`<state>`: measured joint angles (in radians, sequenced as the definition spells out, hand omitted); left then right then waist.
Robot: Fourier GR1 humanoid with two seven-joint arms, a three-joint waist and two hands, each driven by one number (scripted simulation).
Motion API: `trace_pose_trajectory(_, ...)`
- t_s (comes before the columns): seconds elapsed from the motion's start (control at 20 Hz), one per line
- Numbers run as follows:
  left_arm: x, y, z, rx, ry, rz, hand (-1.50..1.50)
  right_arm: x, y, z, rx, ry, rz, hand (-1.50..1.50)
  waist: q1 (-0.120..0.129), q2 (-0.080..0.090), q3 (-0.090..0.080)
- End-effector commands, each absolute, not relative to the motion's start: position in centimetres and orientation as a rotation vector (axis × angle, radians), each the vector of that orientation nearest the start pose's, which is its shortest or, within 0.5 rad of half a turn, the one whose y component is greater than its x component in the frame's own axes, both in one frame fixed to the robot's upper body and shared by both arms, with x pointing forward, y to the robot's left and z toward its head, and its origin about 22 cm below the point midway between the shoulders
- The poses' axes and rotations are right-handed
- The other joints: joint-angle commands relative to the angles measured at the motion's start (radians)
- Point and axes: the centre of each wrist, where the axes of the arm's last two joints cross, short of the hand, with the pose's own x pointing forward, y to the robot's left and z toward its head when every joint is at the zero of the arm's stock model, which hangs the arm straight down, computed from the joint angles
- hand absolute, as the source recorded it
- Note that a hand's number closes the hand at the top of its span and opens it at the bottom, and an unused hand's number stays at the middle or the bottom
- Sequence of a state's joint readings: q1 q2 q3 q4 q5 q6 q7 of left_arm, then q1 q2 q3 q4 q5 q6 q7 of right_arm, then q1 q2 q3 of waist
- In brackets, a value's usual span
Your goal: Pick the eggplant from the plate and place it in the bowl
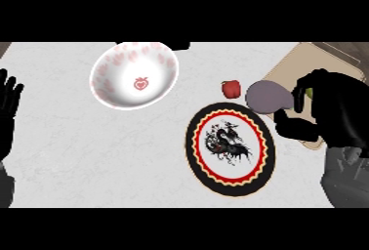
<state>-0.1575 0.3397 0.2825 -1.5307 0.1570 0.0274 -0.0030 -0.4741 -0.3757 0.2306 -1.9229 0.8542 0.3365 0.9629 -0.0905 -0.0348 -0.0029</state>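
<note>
**Now: right hand curled round the eggplant at the plate's upper right rim**

Right now the right hand (328,110) comes in from the lower right, its grey forearm (346,176) rising along the right edge. The black fingers arch over the top and the thumb reaches in underneath. Between them they close on the right side of the eggplant (265,95), a rounded grey-purple shape. The eggplant shows just past the upper right rim of the plate (193,144), off the plate's painted middle. Whether it touches the rim cannot be told.

The left hand (9,100) rests at the left edge, fingers straight and pointing up, holding nothing, well apart from everything else.

The bowl (122,63) lies up and to the left of the plate, near the counter's far edge, its white and pink inside showing. A stretch of bare pale counter (86,156) runs between the bowl and the plate, and more of it fills the lower left. A small red vegetable (231,89) sits just left of the eggplant, between the bowl and the hand. A tan cutting board (302,58) lies at the upper right, partly hidden under the right hand. The plate's lower rim comes close to the counter's near edge.

By count: one eggplant, one plate, one bowl, one red vegetable, one cutting board and two hands.
</note>
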Motion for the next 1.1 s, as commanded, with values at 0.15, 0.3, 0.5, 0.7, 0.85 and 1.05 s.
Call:
trace_pose_trajectory(0.15, 28.5, 34.5, 7.7, 0.266, -1.767, 0.055, 0.0, 20.3, -14.1, 25.8, -1.091, -1.442, 0.527, 1.5, 0.071, 0.026, 0.0)
trace_pose_trajectory(0.3, 30.3, 33.0, 8.8, 0.258, -1.768, 0.036, 0.0, 20.2, -12.4, 28.3, -1.066, -1.481, 0.543, 1.5, 0.076, 0.029, 0.0)
trace_pose_trajectory(0.5, 29.8, 32.6, 8.1, 0.249, -1.796, 0.024, 0.0, 23.3, -8.2, 29.1, -1.003, -1.46, 0.523, 1.5, 0.096, 0.033, 0.0)
trace_pose_trajectory(0.7, 29.6, 32.4, 9.6, 0.235, -1.782, 0.012, 0.0, 26.0, -6.0, 30.2, -0.989, -1.437, 0.549, 1.5, 0.115, 0.033, 0.001)
trace_pose_trajectory(0.85, 30.5, 32.3, 7.5, 0.226, -1.781, 0.009, 0.0, 28.5, -4.4, 31.1, -0.964, -1.411, 0.573, 1.5, 0.116, 0.04, -0.001)
trace_pose_trajectory(1.05, 30.5, 31.4, 9.2, 0.212, -1.788, -0.002, 0.0, 31.2, -2.6, 28.7, -0.927, -1.337, 0.622, 1.5, 0.128, 0.037, 0.001)
